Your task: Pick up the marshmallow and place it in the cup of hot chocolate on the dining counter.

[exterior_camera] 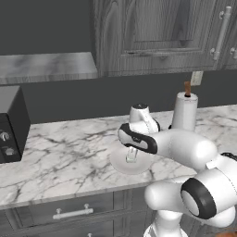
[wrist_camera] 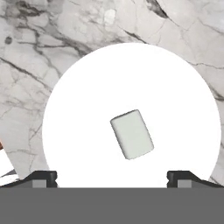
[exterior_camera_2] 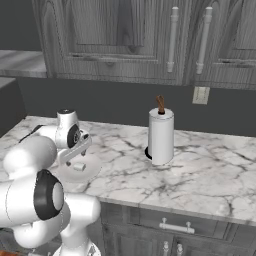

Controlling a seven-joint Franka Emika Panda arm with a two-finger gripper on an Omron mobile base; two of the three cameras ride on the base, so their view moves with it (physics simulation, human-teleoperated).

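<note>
White marshmallow [wrist_camera: 131, 134] sits near the middle of the round plate [wrist_camera: 87, 87], lying loose and a little askew; the plate rests flat on the marble worktop [exterior_camera: 60, 152] with grey drawers below. Down over it hangs the gripper [exterior_camera: 131, 156], pointing straight at the plate; its fingertips [wrist_camera: 41, 177] stand wide apart, one at each side of the plate in the hand view, and the marshmallow lies between them, untouched. A paper towel roll [exterior_camera_2: 161, 135] stands upright just beyond the plate, to its right; a black toaster oven [exterior_camera: 11, 122] sits well apart at the far left of the worktop.
</note>
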